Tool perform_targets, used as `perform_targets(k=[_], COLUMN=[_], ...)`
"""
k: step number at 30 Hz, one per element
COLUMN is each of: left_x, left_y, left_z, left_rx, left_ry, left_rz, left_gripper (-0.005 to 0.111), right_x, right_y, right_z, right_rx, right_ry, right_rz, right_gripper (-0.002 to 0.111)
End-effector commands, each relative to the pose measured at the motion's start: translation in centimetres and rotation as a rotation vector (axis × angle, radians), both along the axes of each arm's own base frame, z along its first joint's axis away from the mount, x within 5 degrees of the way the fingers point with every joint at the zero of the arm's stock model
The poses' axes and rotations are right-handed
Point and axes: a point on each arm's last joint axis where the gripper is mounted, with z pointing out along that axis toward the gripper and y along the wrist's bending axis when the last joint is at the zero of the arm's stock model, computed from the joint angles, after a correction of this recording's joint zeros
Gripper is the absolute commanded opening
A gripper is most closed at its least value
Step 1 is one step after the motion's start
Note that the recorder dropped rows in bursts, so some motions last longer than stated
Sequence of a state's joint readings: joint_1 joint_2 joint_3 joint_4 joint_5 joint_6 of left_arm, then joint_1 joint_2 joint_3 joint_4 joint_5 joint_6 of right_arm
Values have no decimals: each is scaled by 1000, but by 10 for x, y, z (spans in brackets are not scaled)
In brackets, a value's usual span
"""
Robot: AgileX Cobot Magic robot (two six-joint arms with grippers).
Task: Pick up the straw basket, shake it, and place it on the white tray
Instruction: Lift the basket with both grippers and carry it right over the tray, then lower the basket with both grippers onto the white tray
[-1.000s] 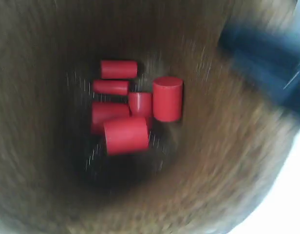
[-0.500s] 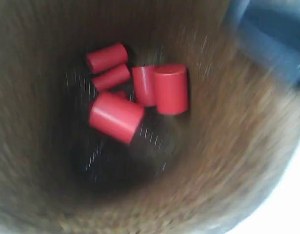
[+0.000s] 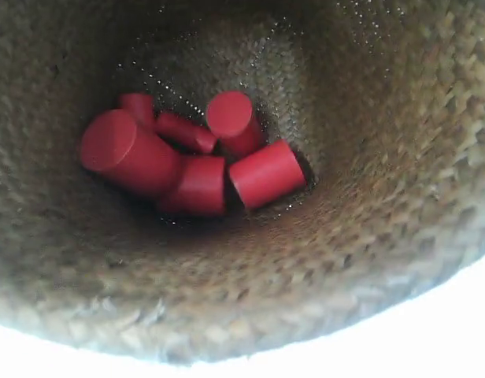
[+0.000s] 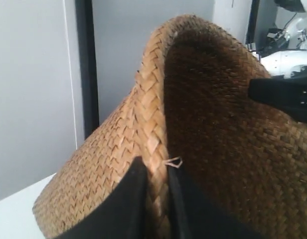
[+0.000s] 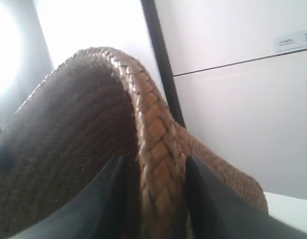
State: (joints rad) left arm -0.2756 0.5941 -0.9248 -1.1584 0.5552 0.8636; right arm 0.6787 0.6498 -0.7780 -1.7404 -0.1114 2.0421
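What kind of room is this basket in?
Probably a robot lab, not a home: white robot gear stands behind the basket, the wall panels are plain grey, and the table is white.

The left gripper [image 4: 154, 186] is pinching the braided rim of the straw basket [image 4: 103, 164], one black finger [image 4: 124, 204] pressing on the outer weave and the other lying against the inside. Counting that pinch as six o'clock on the rim, a black part [image 4: 285, 94] with small screws is reaching over the shadowed inner wall at about two o'clock. A dark vertical strip [image 4: 86, 64] is running down the grey wall [image 4: 34, 74] behind.
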Motion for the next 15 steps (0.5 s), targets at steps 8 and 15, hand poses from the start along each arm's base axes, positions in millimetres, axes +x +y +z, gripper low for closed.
perform_targets(k=[8,15], left_x=[93,145], left_y=[-35,-66], left_z=[-17,-22], left_rx=[80,131], left_ry=[325,366], left_rz=[-117,-116], left_gripper=[0,0], right_x=[53,87], right_y=[-32,-32], right_z=[-23,-52], right_rx=[-215,-396], right_ry=[1,156], right_rz=[-692,-961], right_gripper=[0,0])
